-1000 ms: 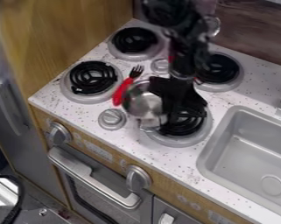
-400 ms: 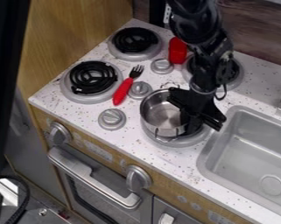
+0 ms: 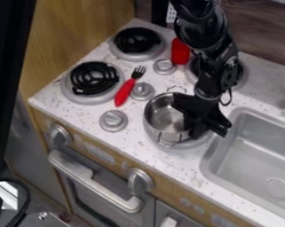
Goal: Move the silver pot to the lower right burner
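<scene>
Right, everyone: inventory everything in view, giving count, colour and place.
pot: 1, silver, over lower right burner
burners: 4, grey rings, visible coils black, on counter
counter: 1, speckled white, centre
fork: 1, red handle, black tines, right of lower left burner
red object: 1, between rear burners
small knobs: 3, grey, between burners
front knobs: 2, silver, front panel
oven handle: 1, silver, front
sink: 1, grey, right
gripper: 1, black, pot's right side
arm: 1, black, from top

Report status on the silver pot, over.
Gripper at silver pot, right side. Pot over lower right burner. Red-handled fork off to the left, not in the way.
</scene>
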Robot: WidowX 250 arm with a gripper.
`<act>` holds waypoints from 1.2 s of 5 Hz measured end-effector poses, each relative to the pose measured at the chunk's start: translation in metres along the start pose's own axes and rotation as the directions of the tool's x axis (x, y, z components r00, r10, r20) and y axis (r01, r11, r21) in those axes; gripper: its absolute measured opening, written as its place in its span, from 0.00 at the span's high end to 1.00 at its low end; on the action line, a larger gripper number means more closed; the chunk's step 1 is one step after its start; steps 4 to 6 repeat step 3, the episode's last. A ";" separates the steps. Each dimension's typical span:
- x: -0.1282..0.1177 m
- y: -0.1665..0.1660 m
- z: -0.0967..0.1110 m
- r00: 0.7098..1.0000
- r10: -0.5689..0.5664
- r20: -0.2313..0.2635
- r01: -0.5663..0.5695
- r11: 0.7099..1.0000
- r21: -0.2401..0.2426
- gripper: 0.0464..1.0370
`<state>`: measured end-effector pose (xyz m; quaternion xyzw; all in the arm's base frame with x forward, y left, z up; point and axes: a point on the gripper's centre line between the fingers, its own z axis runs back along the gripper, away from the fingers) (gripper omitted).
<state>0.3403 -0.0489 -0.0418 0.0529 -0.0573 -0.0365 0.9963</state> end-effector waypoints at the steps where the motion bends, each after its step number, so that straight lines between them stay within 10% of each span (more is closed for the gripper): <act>1: -0.005 0.012 0.033 0.997 0.063 0.045 -0.065 0.997 0.040 0.54; 3: -0.033 0.046 0.056 0.990 0.142 0.023 -0.142 0.990 0.019 0.03; 6: -0.033 0.046 0.056 0.990 0.142 0.023 -0.142 0.990 0.019 0.03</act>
